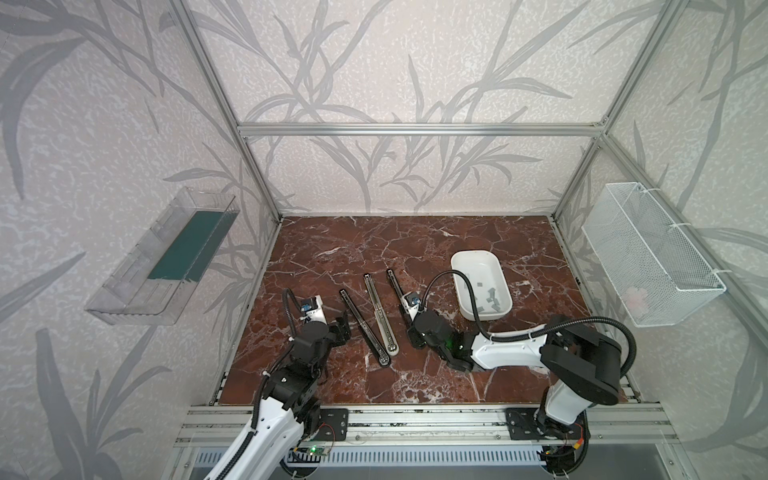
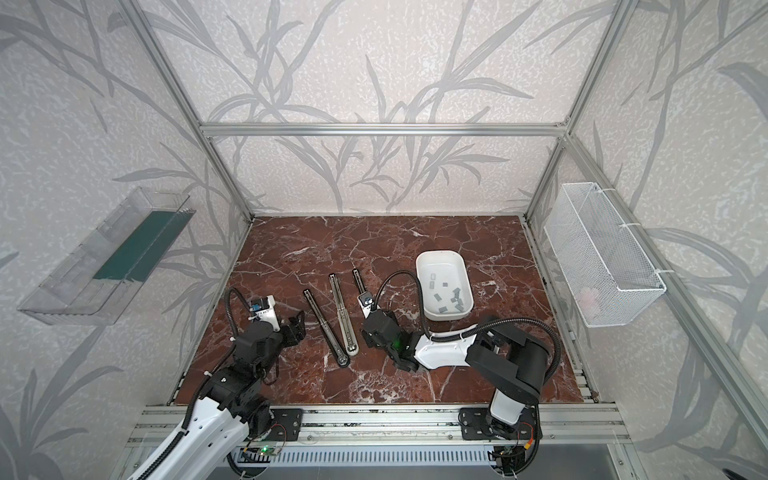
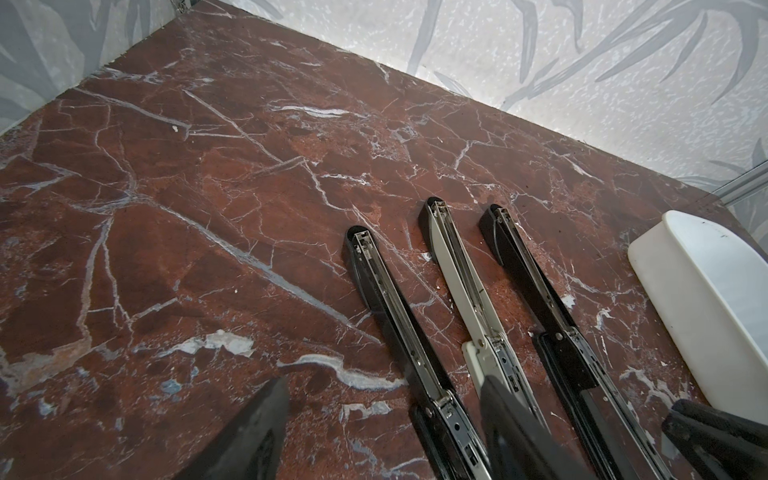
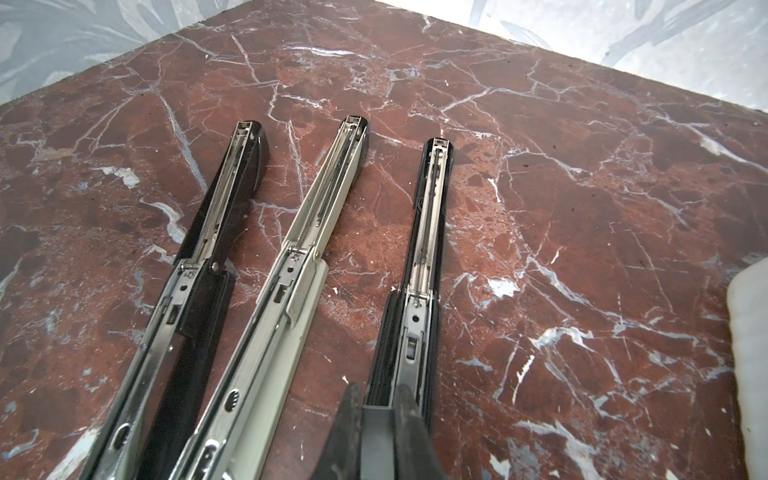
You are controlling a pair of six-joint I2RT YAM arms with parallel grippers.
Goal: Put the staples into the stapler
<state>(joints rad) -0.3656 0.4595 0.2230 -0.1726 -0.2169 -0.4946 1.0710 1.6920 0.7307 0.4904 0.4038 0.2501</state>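
Three staplers lie opened flat side by side on the marble table: a black one (image 1: 361,324) (image 3: 386,299), a white one (image 1: 380,316) (image 4: 316,216) and a second black one (image 1: 395,284) (image 4: 428,232). My right gripper (image 4: 379,419) (image 1: 409,318) is shut on a grey strip of staples, held above that second black stapler. My left gripper (image 3: 384,424) (image 1: 343,328) stands open beside the first black stapler, holding nothing. The other staples (image 1: 492,297) (image 2: 442,308) are small grey strips lying loose in the white tray (image 1: 473,253).
The white tray (image 3: 706,291) stands right of the staplers, close to my right arm's cable. A clear plastic shelf (image 1: 166,266) hangs on the left wall and a white wire basket (image 1: 648,257) on the right wall. Aluminium posts frame the table.
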